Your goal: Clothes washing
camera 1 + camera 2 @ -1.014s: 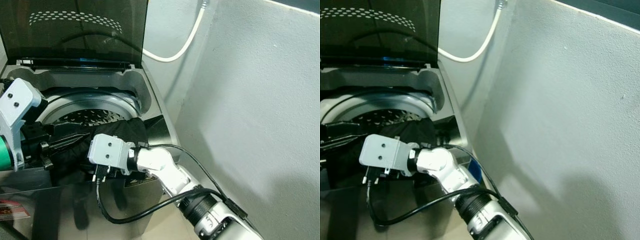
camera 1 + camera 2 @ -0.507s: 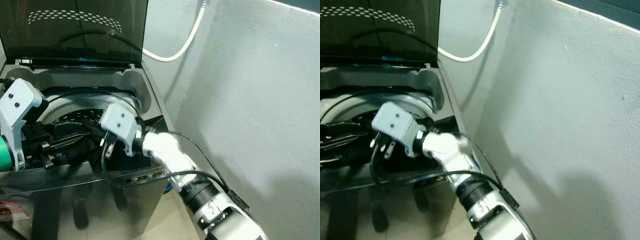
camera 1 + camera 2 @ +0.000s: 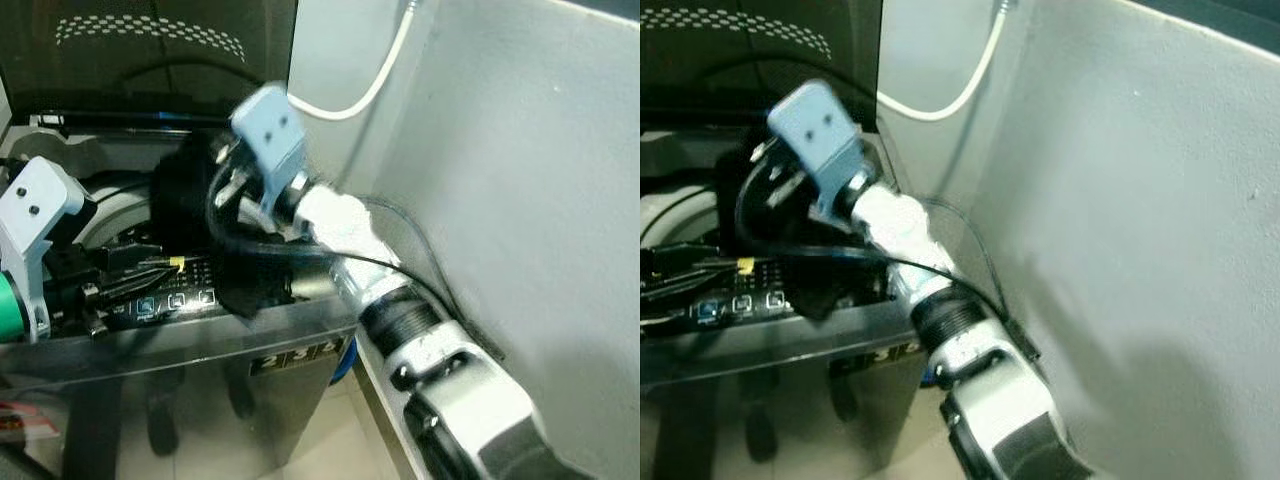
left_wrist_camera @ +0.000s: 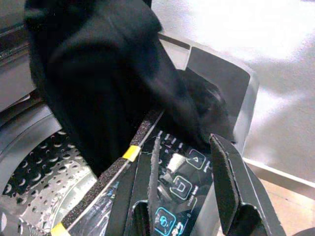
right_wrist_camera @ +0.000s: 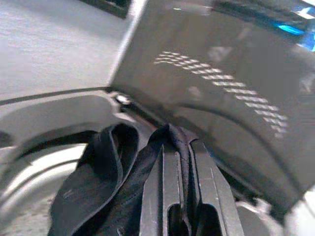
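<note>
A top-loading washing machine [image 3: 200,345] stands against a grey wall [image 3: 520,200], its dark tinted lid [image 3: 150,60] raised upright at the back and a white hose [image 3: 375,85] looping down the wall behind it. Inside the opening sits the perforated steel drum [image 4: 34,182], and along the machine's front edge runs a control panel [image 4: 179,184] with small lit button icons. The robot's right arm [image 3: 400,310] reaches in from the right side and up over the opening, with a black cable curling around its wrist. The right gripper [image 5: 176,162] is lifted above the drum, and its two black fingers are pressed close together on a fold of the black garment [image 3: 200,215] (the cloth bunches up between them in the right wrist view). The garment hangs from that grip in a dark bundle over the right part of the drum opening, with its lower end draping down to the front rim near the control panel. The left gripper [image 4: 184,172] is at the machine's front left edge, just over the control panel, its fingers spread apart with nothing between them; the hanging garment is close beyond the fingertips, and whether it touches them cannot be told.
</note>
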`<state>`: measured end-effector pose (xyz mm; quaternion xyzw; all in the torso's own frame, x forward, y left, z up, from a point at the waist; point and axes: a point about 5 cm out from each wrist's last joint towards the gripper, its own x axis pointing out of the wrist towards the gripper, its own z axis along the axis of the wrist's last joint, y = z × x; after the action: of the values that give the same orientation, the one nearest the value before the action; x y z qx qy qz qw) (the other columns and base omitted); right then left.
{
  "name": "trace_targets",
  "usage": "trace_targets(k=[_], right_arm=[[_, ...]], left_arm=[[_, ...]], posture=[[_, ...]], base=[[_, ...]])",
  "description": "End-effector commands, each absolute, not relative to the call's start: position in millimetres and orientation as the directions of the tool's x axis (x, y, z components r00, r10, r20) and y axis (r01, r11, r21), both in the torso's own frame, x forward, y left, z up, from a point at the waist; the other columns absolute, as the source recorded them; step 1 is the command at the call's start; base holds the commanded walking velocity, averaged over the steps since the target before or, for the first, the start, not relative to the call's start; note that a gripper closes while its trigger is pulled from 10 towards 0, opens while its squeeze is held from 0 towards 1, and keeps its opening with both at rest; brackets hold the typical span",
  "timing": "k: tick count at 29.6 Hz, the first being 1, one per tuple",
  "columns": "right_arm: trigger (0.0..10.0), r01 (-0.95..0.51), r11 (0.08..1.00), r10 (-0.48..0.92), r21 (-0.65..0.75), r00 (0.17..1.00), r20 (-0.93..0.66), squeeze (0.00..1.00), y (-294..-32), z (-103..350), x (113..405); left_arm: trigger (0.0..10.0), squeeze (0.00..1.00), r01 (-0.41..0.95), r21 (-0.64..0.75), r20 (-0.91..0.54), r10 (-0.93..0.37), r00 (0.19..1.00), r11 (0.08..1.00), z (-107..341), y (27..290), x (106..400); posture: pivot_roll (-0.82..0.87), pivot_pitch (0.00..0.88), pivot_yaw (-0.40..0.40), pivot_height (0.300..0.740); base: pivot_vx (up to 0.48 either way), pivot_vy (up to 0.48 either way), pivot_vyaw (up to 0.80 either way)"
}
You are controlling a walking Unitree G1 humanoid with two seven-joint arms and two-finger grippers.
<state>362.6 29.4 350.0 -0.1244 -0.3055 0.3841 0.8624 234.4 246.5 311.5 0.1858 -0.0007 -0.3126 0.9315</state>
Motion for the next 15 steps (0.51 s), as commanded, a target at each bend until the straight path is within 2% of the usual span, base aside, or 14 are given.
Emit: trace_targets(k=[1, 5, 6, 12, 13, 14, 15], right_arm=[[10.0, -0.61, 0.651, 0.759, -0.452, 0.529, 0.38, 0.0, 32, 337, 365], [10.0, -0.629, 0.627, 0.778, -0.459, 0.531, 0.335, 0.0, 33, 323, 366], [10.0, -0.642, 0.618, 0.786, -0.454, 0.526, 0.325, 1.0, 34, 320, 366], [10.0, -0.649, 0.615, 0.788, -0.447, 0.53, 0.313, 1.0, 35, 318, 367], [10.0, -0.61, 0.652, 0.756, -0.451, 0.568, 0.325, 1.0, 32, 319, 370], [10.0, -0.61, 0.652, 0.756, -0.451, 0.568, 0.325, 1.0, 32, 319, 370], [10.0, -0.589, 0.678, 0.732, -0.44, 0.597, 0.328, 0.0, 29, 322, 373]], left_arm=[[10.0, 0.0, 0.591, 0.359, -0.12, -0.592, 0.797, 0.722, 311, 244, 232], [10.0, 0.0, 0.591, 0.36, -0.122, -0.592, 0.797, 0.722, 311, 244, 233], [10.0, 0.0, 0.591, 0.36, -0.122, -0.592, 0.797, 0.722, 311, 244, 233], [10.0, 0.0, 0.592, 0.359, -0.123, -0.592, 0.796, 0.722, 311, 244, 233], [10.0, 0.0, 0.592, 0.359, -0.123, -0.593, 0.796, 0.721, 311, 244, 233], [10.0, 0.0, 0.592, 0.359, -0.123, -0.593, 0.796, 0.721, 311, 244, 233], [10.0, 0.0, 0.593, 0.359, -0.123, -0.593, 0.795, 0.72, 312, 244, 233]], posture=[[0.07, 0.073, -0.127, 0.74], [0.07, 0.076, -0.128, 0.74], [0.07, 0.077, -0.126, 0.74], [0.07, 0.077, -0.126, 0.74], [0.07, 0.078, -0.123, 0.74], [0.07, 0.078, -0.123, 0.74], [0.07, 0.076, -0.12, 0.74]], base=[[0.0, 0.0, 0.0], [0.0, 0.0, 0.0], [0.0, 0.0, 0.0], [0.0, 0.0, 0.0], [0.0, 0.0, 0.0], [0.0, 0.0, 0.0], [0.0, 0.0, 0.0]])
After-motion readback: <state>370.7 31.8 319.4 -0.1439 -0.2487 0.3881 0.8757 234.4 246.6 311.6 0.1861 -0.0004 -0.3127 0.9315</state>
